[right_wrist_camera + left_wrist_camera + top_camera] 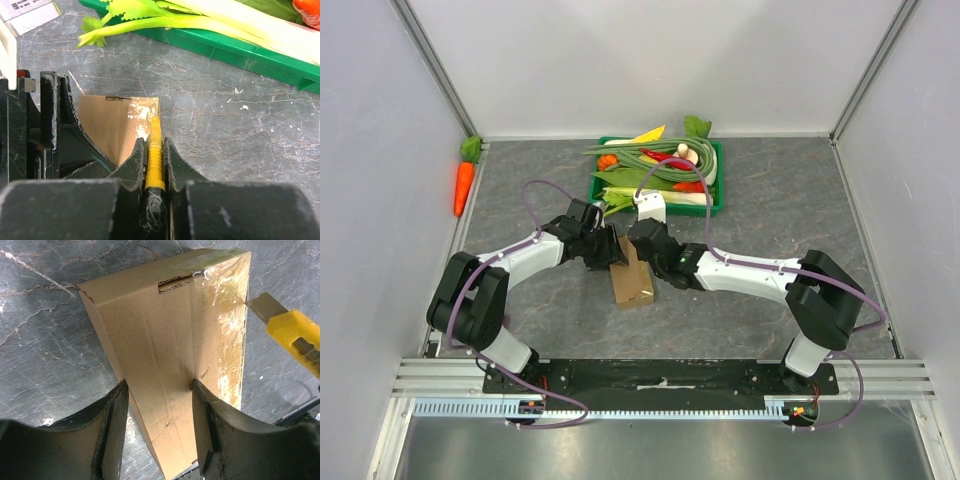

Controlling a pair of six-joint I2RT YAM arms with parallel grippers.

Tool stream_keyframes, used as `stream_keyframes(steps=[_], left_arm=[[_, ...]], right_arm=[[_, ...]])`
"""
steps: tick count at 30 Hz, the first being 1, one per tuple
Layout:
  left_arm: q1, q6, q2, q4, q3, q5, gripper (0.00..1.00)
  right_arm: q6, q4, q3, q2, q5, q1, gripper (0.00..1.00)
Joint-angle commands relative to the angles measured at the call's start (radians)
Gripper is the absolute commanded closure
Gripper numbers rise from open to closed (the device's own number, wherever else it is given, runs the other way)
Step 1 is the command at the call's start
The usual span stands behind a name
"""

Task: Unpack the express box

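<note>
At the near edge of the bench (770, 210), the two arm bases are seen bolted side by side, and both arms are bent inward so that they meet near the middle.

The express box (632, 283) is found there, on the grey marbled surface between the two arms and well short of the green tray (719, 175). It is gripped by the left fingers (112, 435), which are pressed against one side edge and the broad upper face of the brown carton (170, 355); the cardboard is slightly creased where the finger on the right of that view bears on it. One edge of the box is covered with clear, shiny tape, and a small torn slot is visible in the top flap.

The right fingers (175, 165) are closed tightly on the ribbed handle of a yellow utility knife (292, 337). The grey blade is extended, and its tip is held against the taped edge of the box. From the right wrist, the knife (154, 130) is seen pointing straight at the taped corner of the carton (112, 122).

Just beyond the box, the tray is laid out with celery, green beans, red chillies and other vegetables, some of them overhanging its rim (260, 55). Farther off, at the left wall, a carrot (464, 187) is lying by itself.
</note>
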Motion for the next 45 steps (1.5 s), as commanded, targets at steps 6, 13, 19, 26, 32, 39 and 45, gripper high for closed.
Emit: stream_keyframes(steps=[6, 13, 19, 26, 32, 39, 45], left_arm=[[-0.001, -0.005, 0.042, -0.17, -0.064, -0.112, 0.56], [0.002, -0.007, 0.045, -0.172, -0.064, -0.112, 0.58], [0.004, -0.007, 0.044, -0.175, -0.064, -0.115, 0.58], [0.004, -0.007, 0.047, -0.173, -0.066, -0.119, 0.59], [0.004, -0.007, 0.048, -0.176, -0.064, -0.124, 0.59], [0.007, -0.01, 0.048, -0.181, -0.064, -0.13, 0.6], [0.01, -0.01, 0.048, -0.181, -0.064, -0.135, 0.6]], right_arm=[[-0.023, -0.082, 0.034, 0.018, 0.055, 0.0, 1.0], [-0.02, -0.079, 0.032, 0.011, 0.036, 0.0, 1.0], [-0.023, -0.077, 0.035, 0.001, 0.018, 0.0, 1.0], [-0.03, -0.08, 0.026, -0.01, 0.003, 0.0, 1.0], [-0.029, -0.087, 0.006, -0.019, -0.005, 0.003, 1.0], [-0.032, -0.1, -0.005, -0.033, 0.0, 0.009, 1.0], [-0.044, -0.106, -0.008, -0.033, -0.008, 0.01, 1.0]])
